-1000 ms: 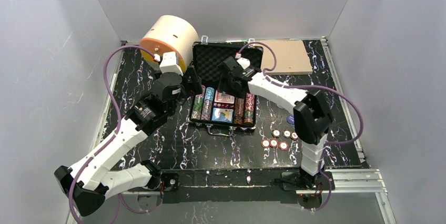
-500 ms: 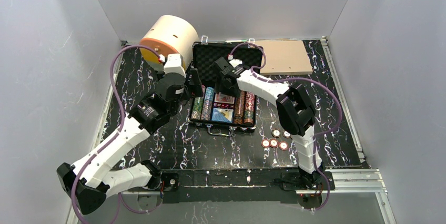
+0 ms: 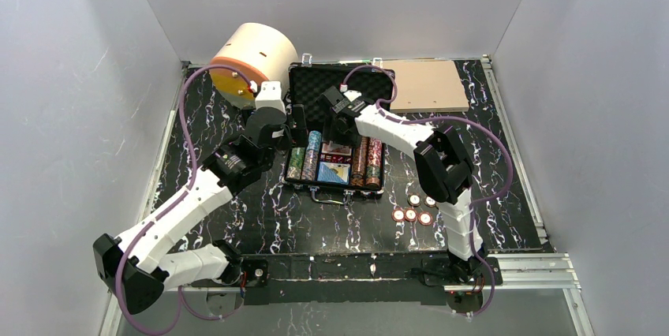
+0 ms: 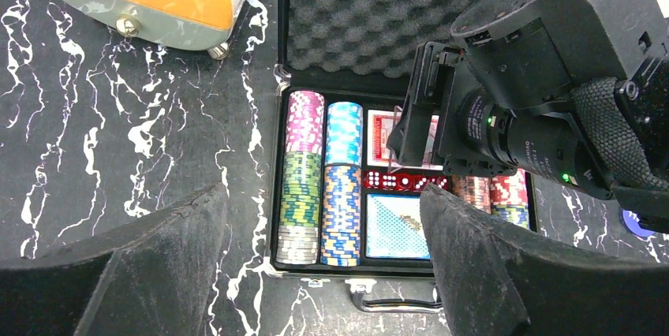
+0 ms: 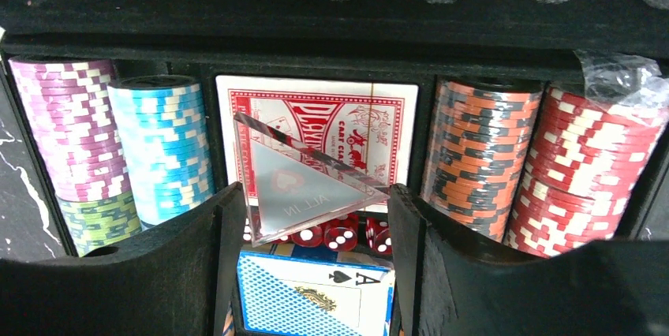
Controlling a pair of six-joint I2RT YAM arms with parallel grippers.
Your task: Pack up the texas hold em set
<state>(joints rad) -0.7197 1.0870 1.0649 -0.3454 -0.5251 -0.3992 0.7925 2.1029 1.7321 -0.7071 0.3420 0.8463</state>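
Where right jaws pinch it; clear triangle | over red deck

A lab test cell: white walls enclose a black marbled table (aluminium rails edge it).

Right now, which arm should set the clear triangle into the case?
Right. Right claw grips the clear triangular plaque over the red card deck in the black foam-lined case; left claw hangs open, empty.
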